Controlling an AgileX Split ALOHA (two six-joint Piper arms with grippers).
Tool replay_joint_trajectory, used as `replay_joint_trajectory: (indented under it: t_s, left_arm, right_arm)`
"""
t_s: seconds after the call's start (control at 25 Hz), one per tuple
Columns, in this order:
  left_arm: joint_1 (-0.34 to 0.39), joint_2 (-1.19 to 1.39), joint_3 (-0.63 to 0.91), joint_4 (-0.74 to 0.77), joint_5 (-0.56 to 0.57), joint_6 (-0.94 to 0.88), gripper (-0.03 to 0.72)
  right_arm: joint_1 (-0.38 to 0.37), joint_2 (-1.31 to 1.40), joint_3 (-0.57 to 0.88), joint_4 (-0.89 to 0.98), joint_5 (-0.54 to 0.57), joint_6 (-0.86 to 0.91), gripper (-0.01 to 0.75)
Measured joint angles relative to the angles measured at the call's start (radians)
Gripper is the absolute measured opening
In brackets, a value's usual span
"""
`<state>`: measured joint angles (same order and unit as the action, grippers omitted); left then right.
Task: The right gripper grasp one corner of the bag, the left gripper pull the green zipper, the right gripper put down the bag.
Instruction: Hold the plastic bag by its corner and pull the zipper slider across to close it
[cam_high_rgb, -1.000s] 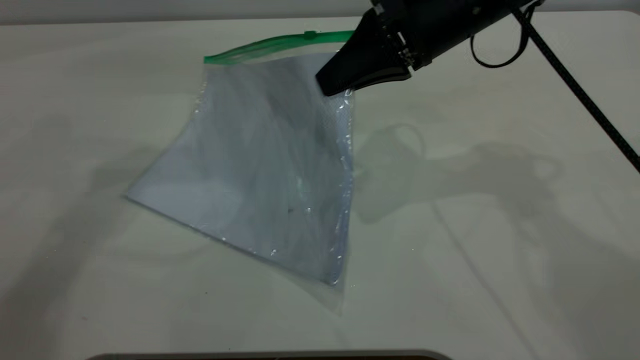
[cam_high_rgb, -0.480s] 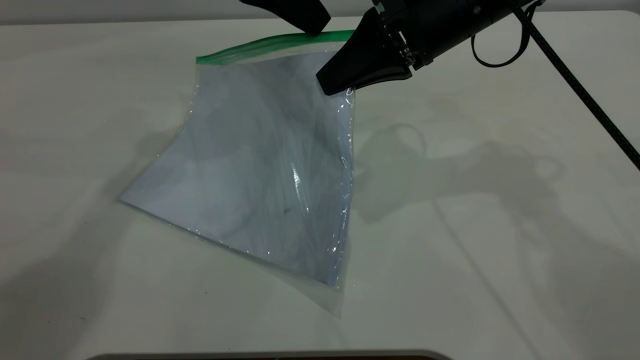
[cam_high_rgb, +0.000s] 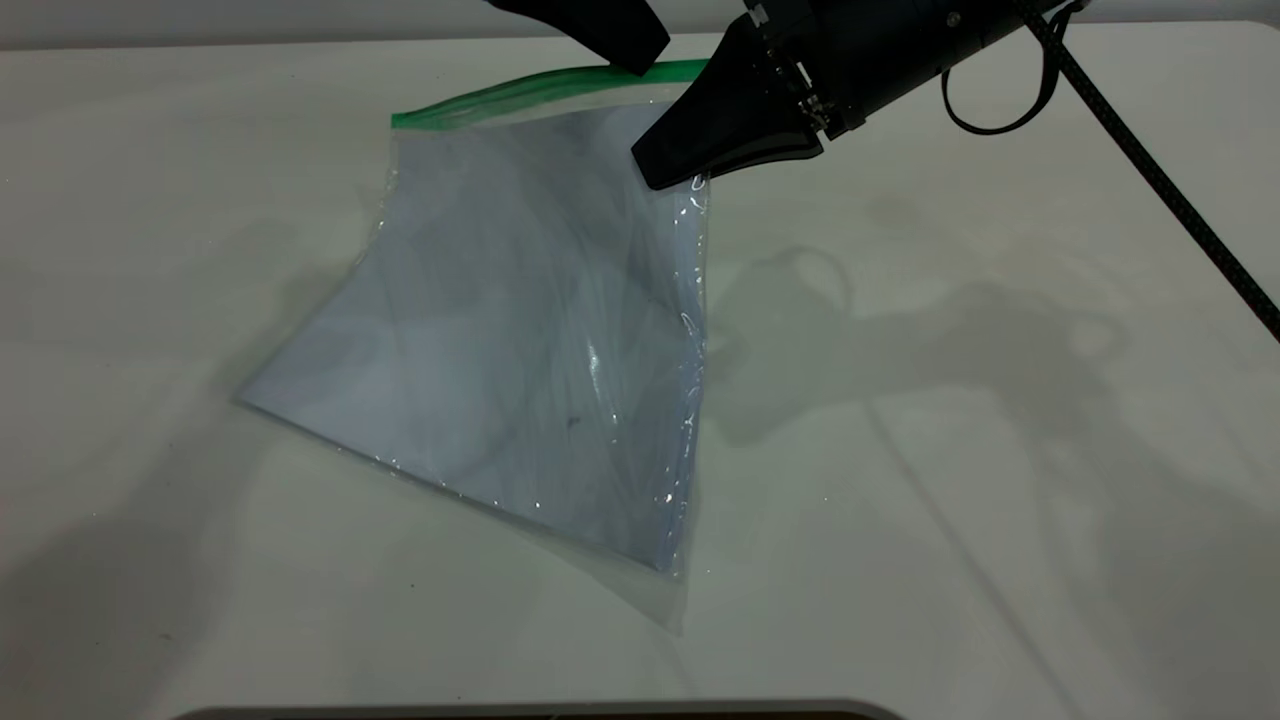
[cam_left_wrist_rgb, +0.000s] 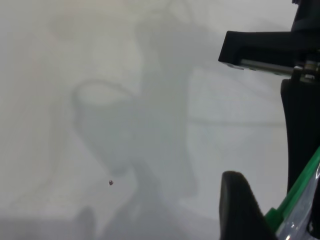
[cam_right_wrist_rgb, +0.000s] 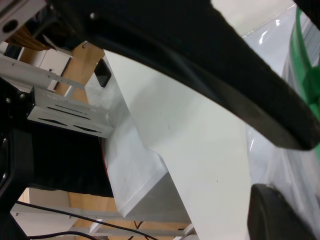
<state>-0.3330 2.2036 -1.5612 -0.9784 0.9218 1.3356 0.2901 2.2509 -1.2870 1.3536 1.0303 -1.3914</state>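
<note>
The bag (cam_high_rgb: 520, 330) is a clear wrinkled pouch, tilted, with its top right corner lifted and its lower edge resting on the table. My right gripper (cam_high_rgb: 672, 180), with the looped cable, is shut on that top right corner just below the green zipper (cam_high_rgb: 500, 95). My left gripper (cam_high_rgb: 632, 62) comes in from the top edge with its tip on the zipper strip, close beside the right gripper. In the left wrist view the green slider tab (cam_left_wrist_rgb: 272, 218) lies right against one black jaw. The bag's film and green strip (cam_right_wrist_rgb: 306, 70) also show in the right wrist view.
The white table (cam_high_rgb: 1000, 450) carries only shadows around the bag. The right arm's black cable (cam_high_rgb: 1150, 170) runs down across the table's right side. A dark rim (cam_high_rgb: 540, 712) lies along the front edge. Beyond the table's edge a metal frame (cam_right_wrist_rgb: 70, 112) shows.
The left gripper came in from the top onto the zipper where the slider tab was. The bag's left side swung a little leftward. The right gripper has held still.
</note>
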Motion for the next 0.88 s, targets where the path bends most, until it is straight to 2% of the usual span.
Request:
replay_joint_trajectory:
  t_s: [0.2, 0.32, 0.68, 0.88]
  left_arm:
    - [0.0, 0.025, -0.001, 0.007, 0.0, -0.002, 0.406]
    - [0.0, 0.029, -0.001, 0.01, 0.0, -0.002, 0.373]
    - [0.0, 0.03, -0.001, 0.011, -0.016, 0.02, 0.112]
    - [-0.011, 0.03, -0.001, -0.011, -0.098, 0.042, 0.071]
  right_arm:
    - [0.0, 0.0, 0.0, 0.0, -0.001, 0.0, 0.033]
    - [0.0, 0.0, 0.0, -0.003, -0.005, 0.0, 0.033]
    - [-0.009, 0.0, 0.0, 0.0, -0.014, 0.0, 0.033]
    - [-0.056, 0.0, -0.001, 0.023, -0.014, -0.031, 0.033]
